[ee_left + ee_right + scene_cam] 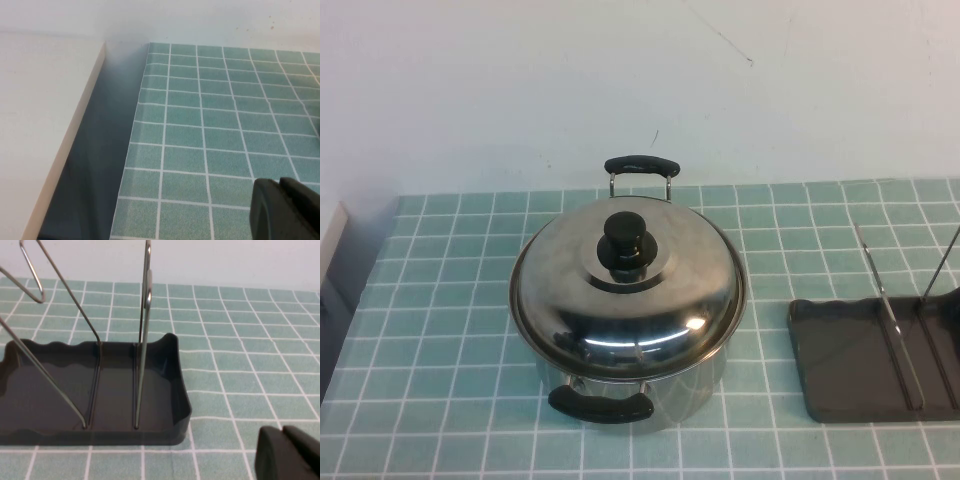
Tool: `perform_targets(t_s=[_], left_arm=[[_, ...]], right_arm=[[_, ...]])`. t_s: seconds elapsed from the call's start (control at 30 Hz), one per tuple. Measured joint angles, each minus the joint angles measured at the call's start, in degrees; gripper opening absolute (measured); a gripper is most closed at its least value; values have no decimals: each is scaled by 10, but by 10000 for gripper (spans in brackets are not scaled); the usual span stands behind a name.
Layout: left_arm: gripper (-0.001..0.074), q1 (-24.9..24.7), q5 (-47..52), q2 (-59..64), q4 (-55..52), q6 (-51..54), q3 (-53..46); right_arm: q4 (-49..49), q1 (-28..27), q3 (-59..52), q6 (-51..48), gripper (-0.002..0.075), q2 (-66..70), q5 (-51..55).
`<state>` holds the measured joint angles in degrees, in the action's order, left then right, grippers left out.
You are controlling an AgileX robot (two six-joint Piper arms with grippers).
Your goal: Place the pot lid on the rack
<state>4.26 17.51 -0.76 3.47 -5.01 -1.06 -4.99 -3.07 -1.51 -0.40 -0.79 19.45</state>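
Two grippers: both show only in their own wrist views, as a dark tip at the frame edge; neither appears in my high view.
Left gripper (285, 210): low over the green tiled cloth (215, 130), near its edge where a dark gap and a pale board (45, 125) begin; I cannot tell how far its fingers are parted; nothing seen in it.
Right gripper (287, 452): low over the cloth, just beside the rack's near corner; finger spread I cannot tell; nothing seen in it.
Rack (75, 395): dark tray ahead of the right gripper, flat on the cloth, thin wire dividers (142, 335) standing up from it; slots bare.
Pot lid (628, 285): well apart from the rack, toward the left arm's side, seated on the steel pot (690, 385), black knob (628, 243) up.
Pot handles: one black handle (600, 404) nearest me, the other (640, 165) at the far side.
Wall (620, 80): plain white, beyond the cloth.
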Motion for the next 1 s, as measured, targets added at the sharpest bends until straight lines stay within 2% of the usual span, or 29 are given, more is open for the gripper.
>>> perform_targets(t_s=[1.0], left_arm=[[-3, 0, -10, 0, 17, -8, 0]], right_arm=[[0, 0, 0, 0, -3, 0, 0]])
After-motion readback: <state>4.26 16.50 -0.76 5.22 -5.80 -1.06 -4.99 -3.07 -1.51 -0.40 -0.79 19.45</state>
